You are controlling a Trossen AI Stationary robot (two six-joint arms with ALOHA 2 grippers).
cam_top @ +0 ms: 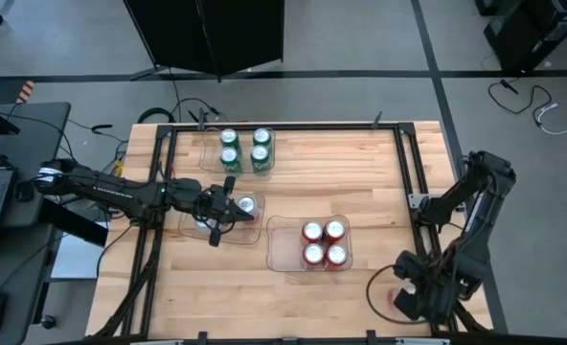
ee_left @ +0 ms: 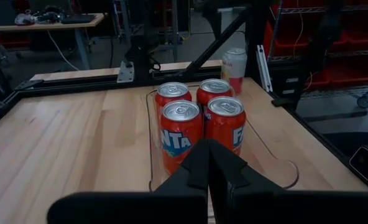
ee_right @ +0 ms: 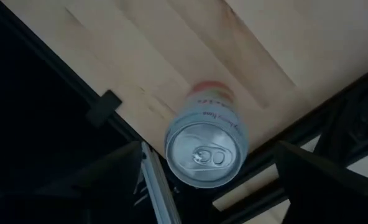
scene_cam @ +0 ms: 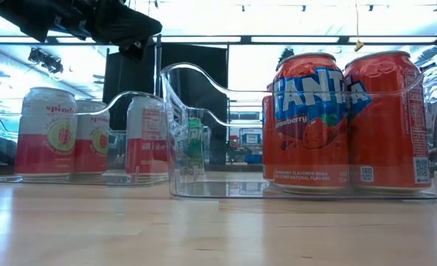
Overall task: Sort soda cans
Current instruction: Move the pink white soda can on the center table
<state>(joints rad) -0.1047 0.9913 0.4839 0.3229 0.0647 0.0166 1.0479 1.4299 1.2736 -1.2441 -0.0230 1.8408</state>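
A pale wooden worktop framed by black rails is seen on a grey floor, with a laptop desk beyond the left arm's base and dark shelving behind.

The red cans are taken as landmark: four are packed in a clear tray near the worktop's middle. Toward the far edge from them, four green cans are held in a second tray. Beside the red cans, toward the left arm, a third tray is found with pink-and-white cans; three appear in the low view, though the count is uncertain.

The left tool is held over that third tray, fingers clenched together, with nothing seen between them.

The right tool is placed well away from the red cans, at the worktop's near right corner. Its fingers are spread wide on either side of a white can standing upright there, which is not gripped.
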